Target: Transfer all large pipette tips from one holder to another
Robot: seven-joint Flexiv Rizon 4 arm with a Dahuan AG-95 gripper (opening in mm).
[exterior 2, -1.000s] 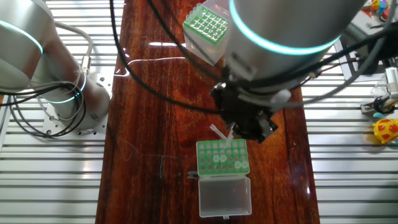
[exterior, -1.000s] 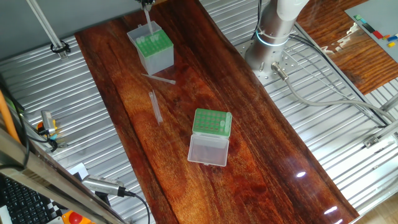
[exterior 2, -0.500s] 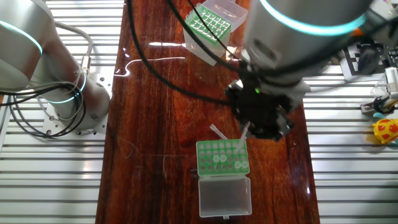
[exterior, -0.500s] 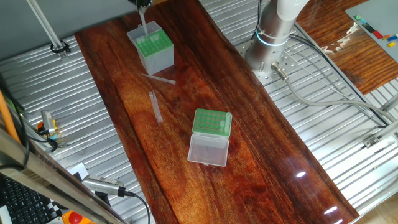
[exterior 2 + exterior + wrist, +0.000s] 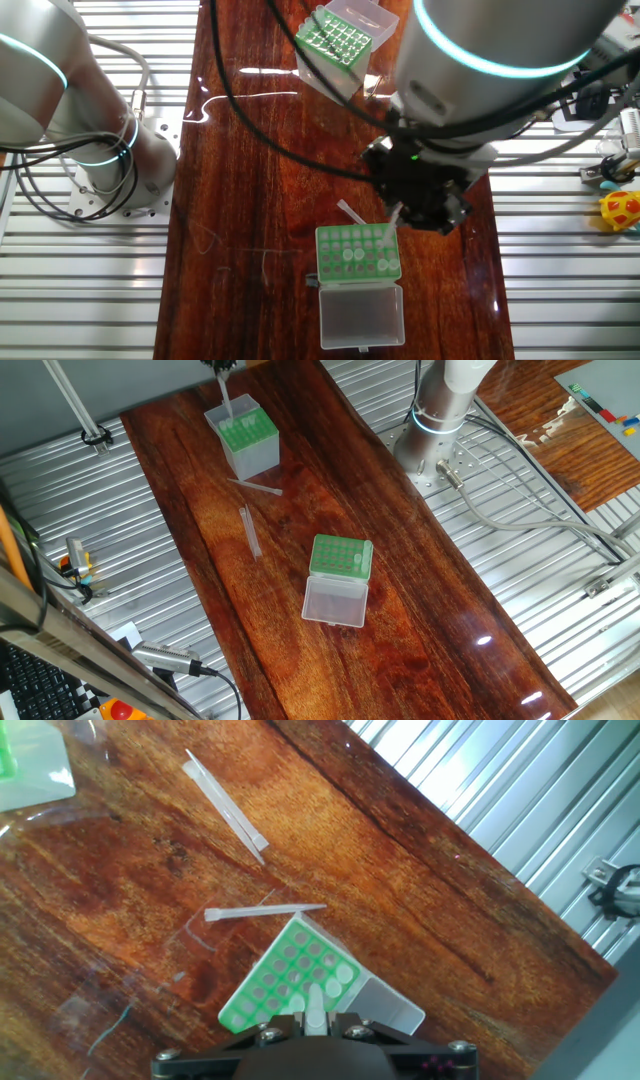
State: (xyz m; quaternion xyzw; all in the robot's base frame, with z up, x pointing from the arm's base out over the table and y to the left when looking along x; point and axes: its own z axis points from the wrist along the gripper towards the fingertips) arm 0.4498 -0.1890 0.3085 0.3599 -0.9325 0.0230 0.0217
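Since approx. 1 s ago the arm (image 5: 480,60) has shifted sideways over the tall box (image 5: 360,300), and the pincer (image 5: 398,208) moved with it. In the last half second it has almost stopped. The pincer is clenched on one large tip (image 5: 226,400), which hangs over the green insert, near the far right corner as the other fixed view shows it. I judge this as lining up on a hole, so the insert step is not yet done.

The low green rack (image 5: 340,556) stands well apart with its clear lid open. Three loose tips (image 5: 228,810) lie on the desk (image 5: 420,560) between rack and box; one is just beside the box corner. These will need picking too, I think (flat on the wood, so harder to grasp).

What I cannot read:
- the pincer is cut off at the top edge in one fixed view, and the hand view shows only the base of the fingers w/ the tip end-on;
- a few pale spots in the box's holes may be seated tips, not sure;
- whether any tips remain in the rack.
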